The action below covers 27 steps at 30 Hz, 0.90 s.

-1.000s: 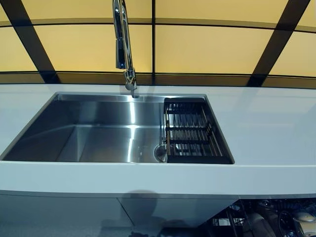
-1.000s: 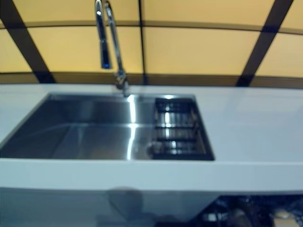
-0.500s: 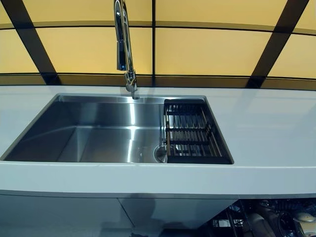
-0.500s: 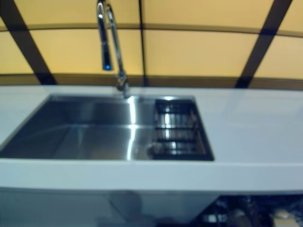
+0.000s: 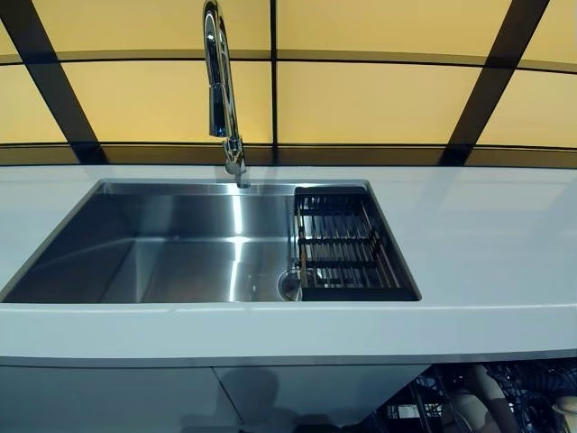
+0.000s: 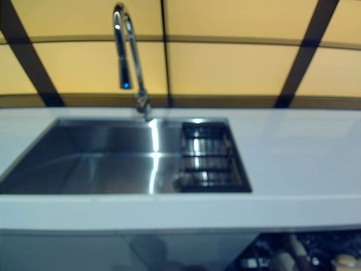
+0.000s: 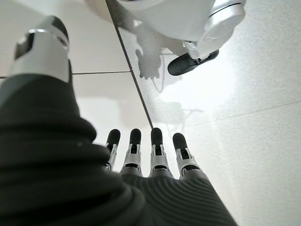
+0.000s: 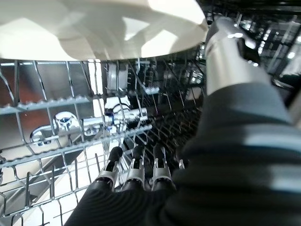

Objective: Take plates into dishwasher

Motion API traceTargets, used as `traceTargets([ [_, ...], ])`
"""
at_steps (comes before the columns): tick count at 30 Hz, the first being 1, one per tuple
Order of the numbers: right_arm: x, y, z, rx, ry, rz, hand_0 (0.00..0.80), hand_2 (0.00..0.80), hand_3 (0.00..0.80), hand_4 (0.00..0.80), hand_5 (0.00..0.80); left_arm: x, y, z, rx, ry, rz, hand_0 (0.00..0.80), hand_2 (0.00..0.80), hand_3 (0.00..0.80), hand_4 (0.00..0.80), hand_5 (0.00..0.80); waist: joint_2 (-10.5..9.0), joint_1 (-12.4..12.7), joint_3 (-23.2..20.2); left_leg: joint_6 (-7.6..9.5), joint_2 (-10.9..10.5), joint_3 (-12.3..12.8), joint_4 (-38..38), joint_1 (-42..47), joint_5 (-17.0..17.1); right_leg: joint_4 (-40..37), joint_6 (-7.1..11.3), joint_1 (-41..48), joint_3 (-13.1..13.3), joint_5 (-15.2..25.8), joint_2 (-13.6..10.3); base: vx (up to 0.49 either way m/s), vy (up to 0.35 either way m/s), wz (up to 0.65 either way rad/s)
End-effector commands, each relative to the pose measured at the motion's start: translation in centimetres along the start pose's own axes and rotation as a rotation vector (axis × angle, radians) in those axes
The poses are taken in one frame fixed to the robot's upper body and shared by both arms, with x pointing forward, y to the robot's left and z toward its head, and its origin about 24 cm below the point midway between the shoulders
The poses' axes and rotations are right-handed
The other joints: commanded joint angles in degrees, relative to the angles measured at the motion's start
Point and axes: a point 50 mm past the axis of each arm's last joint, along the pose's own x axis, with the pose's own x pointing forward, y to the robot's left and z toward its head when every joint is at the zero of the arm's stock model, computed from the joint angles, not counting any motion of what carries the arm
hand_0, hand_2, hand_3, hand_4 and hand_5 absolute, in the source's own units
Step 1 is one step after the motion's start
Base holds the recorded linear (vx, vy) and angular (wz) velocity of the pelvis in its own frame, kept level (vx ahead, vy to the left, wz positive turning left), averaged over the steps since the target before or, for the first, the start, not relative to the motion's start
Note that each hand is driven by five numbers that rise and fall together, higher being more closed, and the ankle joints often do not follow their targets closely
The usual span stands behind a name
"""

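Note:
A white plate (image 8: 94, 23) shows in the right wrist view, over the wire dishwasher rack (image 8: 47, 108). My right hand (image 8: 136, 174) is inside the rack with its fingers straight. Its thumb (image 8: 225, 56) stands beside the plate's rim, and I cannot tell if it touches. The fingers are apart from the plate. The head views show only a corner of the dishwasher rack (image 5: 505, 397) at the lower right under the counter, with pale dishes (image 5: 469, 410) standing in it. My left hand (image 7: 157, 150) hangs over the floor, fingers straight and empty.
A steel sink (image 5: 162, 244) with a tall faucet (image 5: 219, 90) is set in the white counter (image 5: 487, 225). A black wire drying rack (image 5: 347, 244) sits in the sink's right end. Yellow panels with dark frames stand behind.
The whole head picture has shifted slightly, so the camera moved. A little more of the dishwasher rack shows at the lower right. No thing has visibly moved.

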Motion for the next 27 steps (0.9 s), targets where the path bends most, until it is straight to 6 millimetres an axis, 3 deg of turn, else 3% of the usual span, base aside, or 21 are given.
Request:
traceTargets([
  [1,-0.4,-2.6,2.7,-0.025,-0.105,-0.058,0.0,0.0,0.0,0.0,0.0,0.2,1.8,0.6,0.037,-0.025,0.038,0.0,0.0,0.0,0.0,0.0,-2.84,-0.1,-1.0,0.47,0.4,1.8,0.3,-1.9,3.8,1.4,2.51,2.1,1.5,-1.9,-1.9,0.002,0.084,-0.05],
  [11,-2.2,-4.8,4.0,-0.009,-0.201,-0.096,0.0,0.0,0.0,0.0,0.0,0.1,1.1,-0.4,0.008,0.0,0.039,0.0,0.0,0.0,0.0,0.0,-3.91,-2.8,-2.2,1.28,-0.9,3.3,0.5,0.0,1.9,1.6,3.05,2.5,3.1,-1.8,-2.8,-0.005,0.092,-0.1],
  [19,-3.8,-6.7,5.9,0.001,-0.306,-0.188,0.0,0.0,0.0,0.0,0.0,0.3,1.2,0.0,0.006,-0.005,0.04,0.0,0.0,0.0,0.0,0.0,-4.29,-4.9,-2.8,2.16,-2.0,4.4,0.8,0.9,0.5,2.2,3.88,2.1,4.4,-1.5,-3.9,-0.027,0.093,-0.09],
  [27,-5.6,-8.3,6.8,0.147,-0.405,-0.341,0.0,0.0,0.0,0.0,0.0,0.4,1.2,0.2,0.005,-0.011,0.049,0.0,0.0,0.0,0.0,0.0,-4.35,-7.1,-3.4,3.24,-2.9,5.8,1.5,1.3,-0.8,3.6,4.93,0.8,6.0,-1.2,-4.9,-0.049,0.072,-0.13],
])
